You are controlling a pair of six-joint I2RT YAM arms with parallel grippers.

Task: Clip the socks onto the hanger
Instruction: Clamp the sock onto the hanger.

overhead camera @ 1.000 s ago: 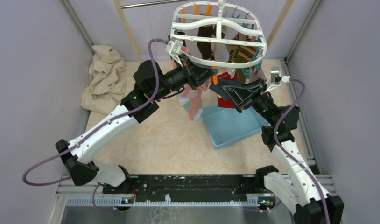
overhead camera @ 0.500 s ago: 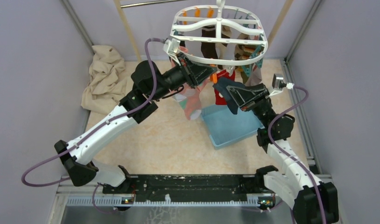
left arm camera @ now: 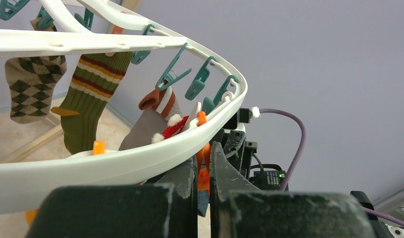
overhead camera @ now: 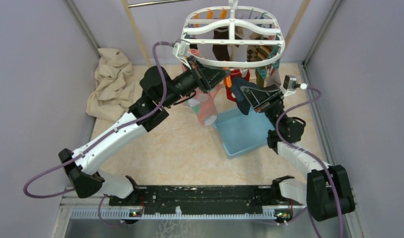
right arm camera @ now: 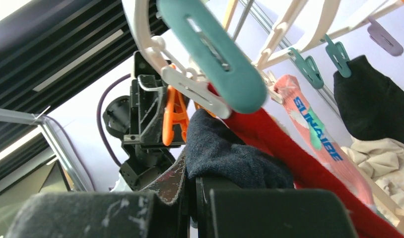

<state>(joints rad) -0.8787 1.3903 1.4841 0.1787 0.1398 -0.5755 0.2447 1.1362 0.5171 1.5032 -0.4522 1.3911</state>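
**Jaws shut on peg and sock: feed the navy edge in**

The left jaws pinch an orange peg point(left arm camera: 203, 171) under the near rim of the hanger point(left arm camera: 115, 168). The right jaws clamp the navy sock point(right arm camera: 230, 153), raised just beside that peg. Hold the peg squeezed, slide the sock's edge deep between its tips, then release. Count: two task socks, the red sock point(right arm camera: 279, 144) seemingly clipped already; one hanger; one blue tray point(overhead camera: 244, 134).

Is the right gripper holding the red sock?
No, the right gripper pinches the navy sock, while the red sock hangs behind it.
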